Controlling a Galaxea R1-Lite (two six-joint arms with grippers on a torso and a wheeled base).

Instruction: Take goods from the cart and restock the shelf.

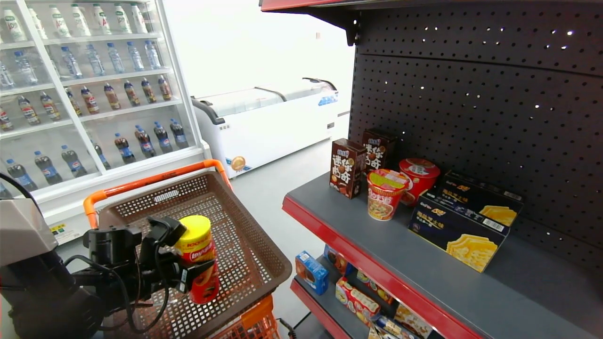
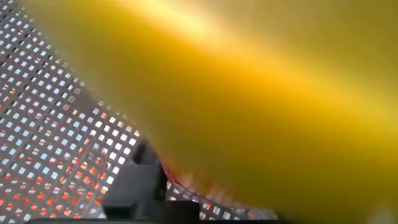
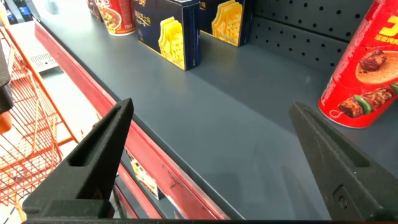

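Black fingers of the left gripper clamp one yellow-lidded red canister, upright above the brown cart basket. Those of the right gripper stand spread, gripping nothing, over the grey shelf, beside a second red canister. Shelf stock: two brown boxes, two noodle cups, two dark-blue boxes.

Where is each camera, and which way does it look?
Head view: robot's head, looking down at cart and shelf; left gripper holds the can.
Left wrist view: left wrist, close on can and cart; left gripper shows.
Right wrist view: right wrist, facing the shelf; open right gripper shows.
Head and left wrist share the can.
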